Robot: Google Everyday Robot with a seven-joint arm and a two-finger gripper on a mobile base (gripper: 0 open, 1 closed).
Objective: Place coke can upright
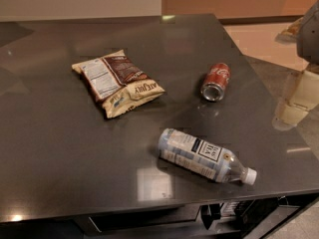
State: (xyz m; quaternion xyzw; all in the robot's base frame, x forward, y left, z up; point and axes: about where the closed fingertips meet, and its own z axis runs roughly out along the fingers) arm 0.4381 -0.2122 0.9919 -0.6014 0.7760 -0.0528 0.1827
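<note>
The coke can, red with white script and a silver end, lies on its side on the dark grey table, right of centre, with its open silver end facing the front. My gripper is a pale shape at the right edge of the view, beyond the table's right side, well to the right of the can and apart from it. It holds nothing that I can see.
A crumpled snack bag lies left of the can. A clear plastic bottle with a white cap lies on its side near the front edge. The table's right edge runs close to the gripper. Floor shows beyond it.
</note>
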